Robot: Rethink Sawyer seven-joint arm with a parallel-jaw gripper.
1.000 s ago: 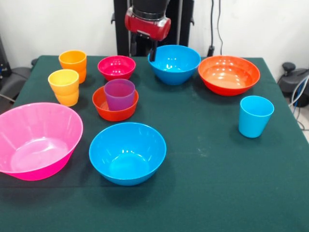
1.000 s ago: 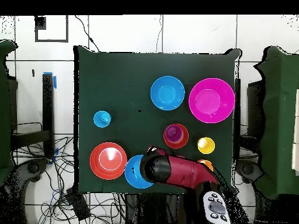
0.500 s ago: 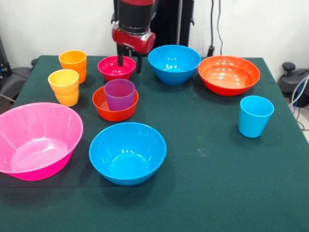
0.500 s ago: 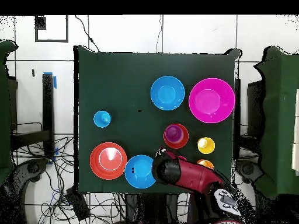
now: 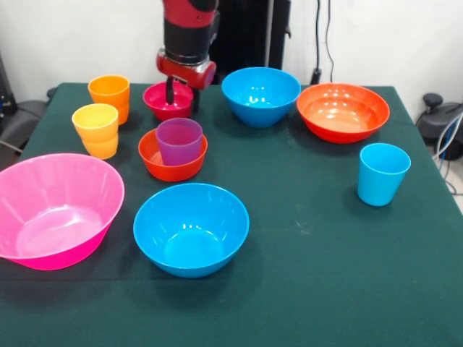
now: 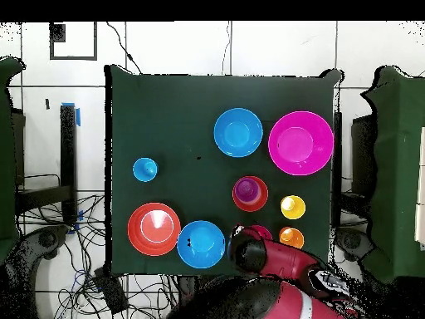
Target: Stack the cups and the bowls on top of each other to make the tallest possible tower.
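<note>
While spread open, gripper (image 5: 182, 95) straddles small magenta bowl (image 5: 163, 102) rim (right side) | ungrasped

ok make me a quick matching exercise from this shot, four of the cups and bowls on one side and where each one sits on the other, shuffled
1. purple cup
2. light blue cup
3. small magenta bowl
4. yellow cup

a. under the gripper
b. alone, apart from the rest
c. inside the small orange-red bowl
d. in front of the orange cup

Pairs: 1-c, 2-b, 3-a, 4-d
</note>
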